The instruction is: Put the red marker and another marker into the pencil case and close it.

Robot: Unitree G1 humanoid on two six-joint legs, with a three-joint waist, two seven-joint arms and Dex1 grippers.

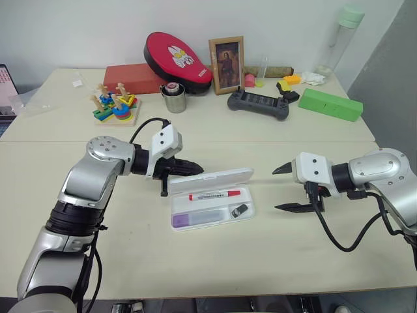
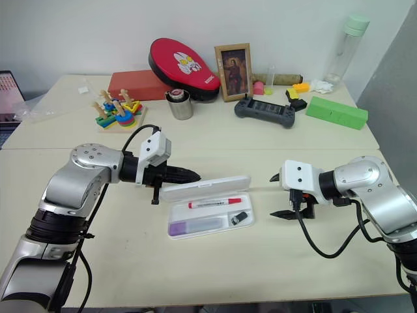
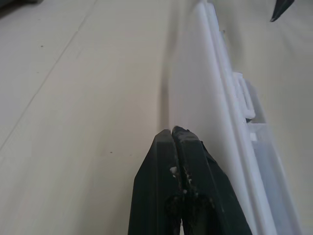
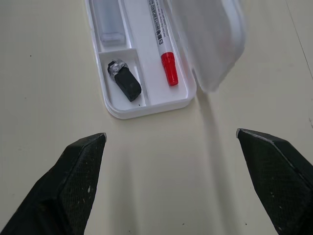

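My left gripper (image 1: 195, 167) sits closest in, its two black fingers pressed tight together with nothing between them, the tips just behind the raised lid of the pencil case (image 1: 212, 207). The case lies on the table (image 1: 215, 261) between my two arms, lid standing partly up on its far edge. Inside, the red marker (image 1: 214, 195) rests in the long rear slot, the purple marker (image 1: 195, 218) in the front one, and a small black item (image 4: 126, 82) in the corner pocket. My right gripper (image 1: 285, 188) hangs beside the case's right end, fingers spread wide, empty.
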